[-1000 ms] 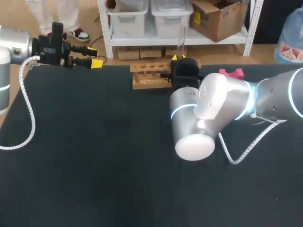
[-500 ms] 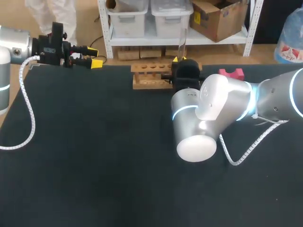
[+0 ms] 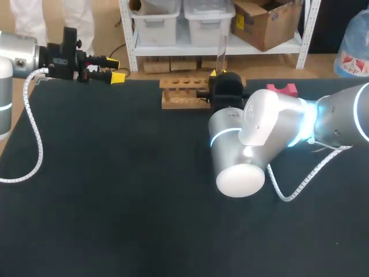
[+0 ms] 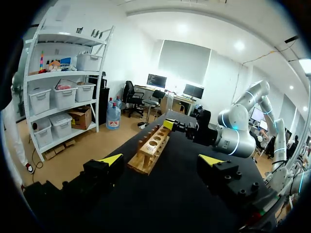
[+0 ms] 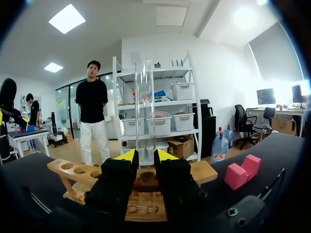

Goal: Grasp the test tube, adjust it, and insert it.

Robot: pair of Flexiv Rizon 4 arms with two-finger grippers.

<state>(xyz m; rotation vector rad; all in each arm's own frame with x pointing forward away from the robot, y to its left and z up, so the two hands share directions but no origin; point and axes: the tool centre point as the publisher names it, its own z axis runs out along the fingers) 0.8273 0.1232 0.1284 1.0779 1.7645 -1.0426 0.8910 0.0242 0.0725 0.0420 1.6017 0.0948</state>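
Right gripper [image 3: 217,73], seen from the head view, pinches the upright test tube [image 3: 221,51] at the wooden rack's [image 3: 180,93] right end, with a pink block [image 3: 281,89] nearby. Left wrist view: left gripper [image 4: 161,161] spread, rack ahead. Right wrist view: tube clamped between the fingers over the rack.

This is a robotics lab. Two silver robot arms, the left arm [image 3: 14,60] and the right arm [image 3: 259,124], stand at a black-topped table [image 3: 115,202]. On it are a wooden rack [image 3: 183,92] with round holes, an upright glass test tube [image 5: 144,107] and a pink block [image 3: 281,89].
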